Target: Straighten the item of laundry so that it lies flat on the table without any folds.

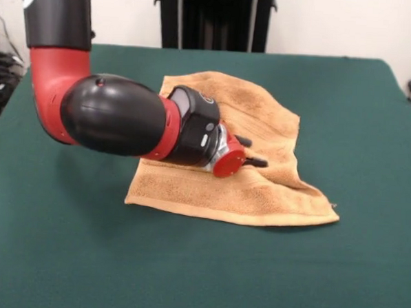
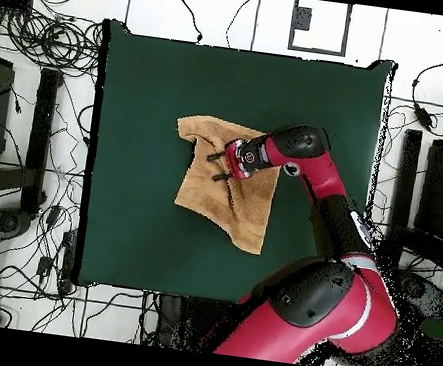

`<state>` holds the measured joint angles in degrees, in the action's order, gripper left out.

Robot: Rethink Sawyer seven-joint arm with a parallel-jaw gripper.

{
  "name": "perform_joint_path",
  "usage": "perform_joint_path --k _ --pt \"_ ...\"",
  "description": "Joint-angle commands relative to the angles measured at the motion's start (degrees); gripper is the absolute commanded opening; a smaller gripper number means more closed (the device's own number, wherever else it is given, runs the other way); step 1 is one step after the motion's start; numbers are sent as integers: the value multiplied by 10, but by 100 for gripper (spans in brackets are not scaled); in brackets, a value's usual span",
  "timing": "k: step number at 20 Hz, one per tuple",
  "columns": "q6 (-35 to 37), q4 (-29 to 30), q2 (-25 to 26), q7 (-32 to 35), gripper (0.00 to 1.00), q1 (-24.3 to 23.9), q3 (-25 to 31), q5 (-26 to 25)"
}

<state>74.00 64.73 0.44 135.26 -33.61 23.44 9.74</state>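
The tan-orange towel point(image 1: 258, 195) lies rumpled near the middle of the dark green table point(image 1: 353, 100). Its far part is folded over, and one corner runs out to a point at the front right. In the overhead view the towel point(image 2: 203, 197) shows an uneven outline with one long corner reaching toward the robot. My gripper point(image 1: 256, 151) lies low and slanted downward over the towel's middle, its two black fingers apart and holding nothing. In the overhead view the gripper point(image 2: 214, 167) points toward the towel's left side. The arm hides part of the towel.
The red and black arm point(image 1: 111, 114) reaches across the table's left side in the front view. Cables and stands point(image 2: 29, 146) lie on the floor around the table in the overhead view. Green cloth surrounds the towel on all sides.
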Motion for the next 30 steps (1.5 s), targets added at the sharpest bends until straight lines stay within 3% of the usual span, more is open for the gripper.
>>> perform_joint_path --k 1,3,6,9,15,18,21,23,30 --pt "-23 73 17 -26 100 20 53 25" --pt "-45 70 10 -41 100 25 44 4" --pt "-108 122 -19 -29 100 29 39 -9" --pt "-181 189 -35 -5 100 28 53 2" --pt "-316 254 -32 37 100 37 75 13" --pt "-376 253 -56 74 100 79 39 -13" --pt "-406 214 -86 119 100 160 -48 -59" --pt "-416 191 -83 116 100 186 -80 -72" --pt "-429 185 -48 45 100 161 -61 -49"
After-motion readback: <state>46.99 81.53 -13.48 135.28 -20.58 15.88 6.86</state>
